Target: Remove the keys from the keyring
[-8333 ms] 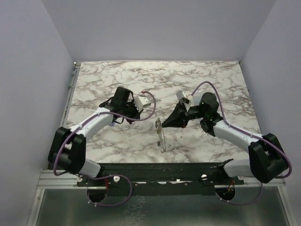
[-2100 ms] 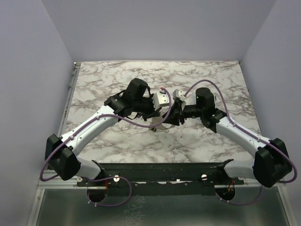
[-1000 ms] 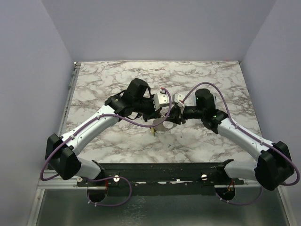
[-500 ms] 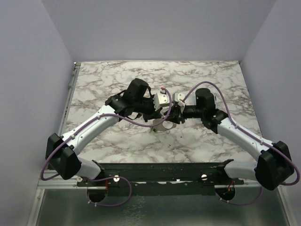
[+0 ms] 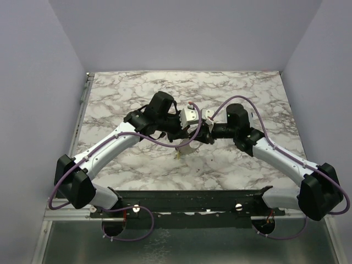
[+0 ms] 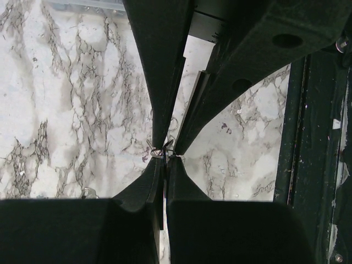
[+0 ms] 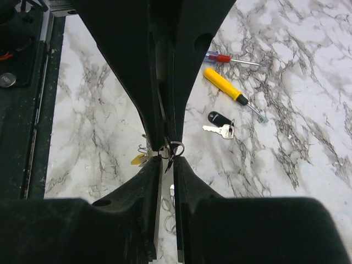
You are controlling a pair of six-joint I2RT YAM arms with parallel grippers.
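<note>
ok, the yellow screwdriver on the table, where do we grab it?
Screwdriver: take the handle at its middle, from straight above, closing across its width. It lies flat on the table, and the handle is its thickest part; the thin shaft would likely slip.

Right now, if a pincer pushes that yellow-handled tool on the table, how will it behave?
Probably rolls: the yellow-handled tool looks round and lies flat on the smooth marble table. Likely stiff, with a thin metal shaft, so it should pivot as one piece. The black-headed key lies close by, so a push that way could knock it.
</note>
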